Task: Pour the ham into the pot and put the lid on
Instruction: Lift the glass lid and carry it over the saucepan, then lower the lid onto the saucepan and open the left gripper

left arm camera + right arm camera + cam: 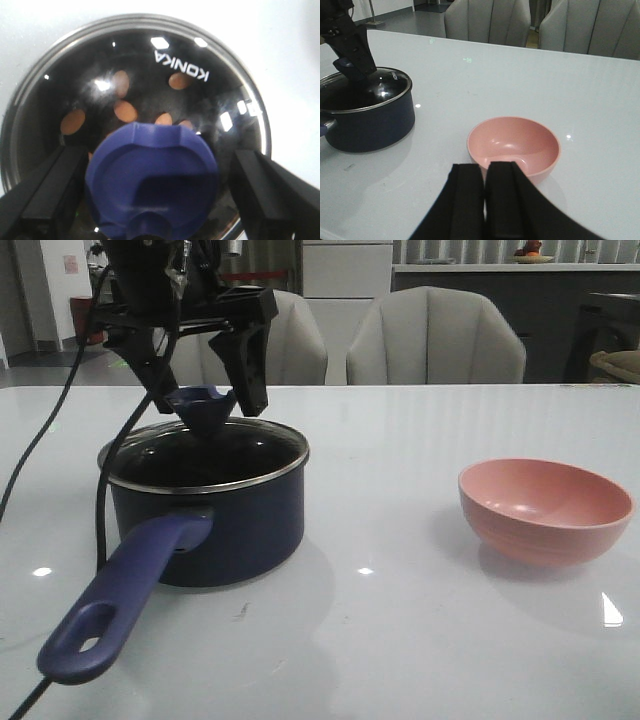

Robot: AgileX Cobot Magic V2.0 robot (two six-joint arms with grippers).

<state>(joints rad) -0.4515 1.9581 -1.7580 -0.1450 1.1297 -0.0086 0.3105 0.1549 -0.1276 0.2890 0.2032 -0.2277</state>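
With the lid [205, 445] seated over the ham [125, 111] in the pot [205, 515], the left gripper's [205, 380] spread fingers [245, 360] need only lift clear.

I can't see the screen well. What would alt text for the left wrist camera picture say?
Seen from straight above, a round glass lid with a steel rim covers the pot, and orange-pink ham chunks show through the glass. The lid's blue knob sits between the two spread black fingers of the left gripper, which do not touch it.
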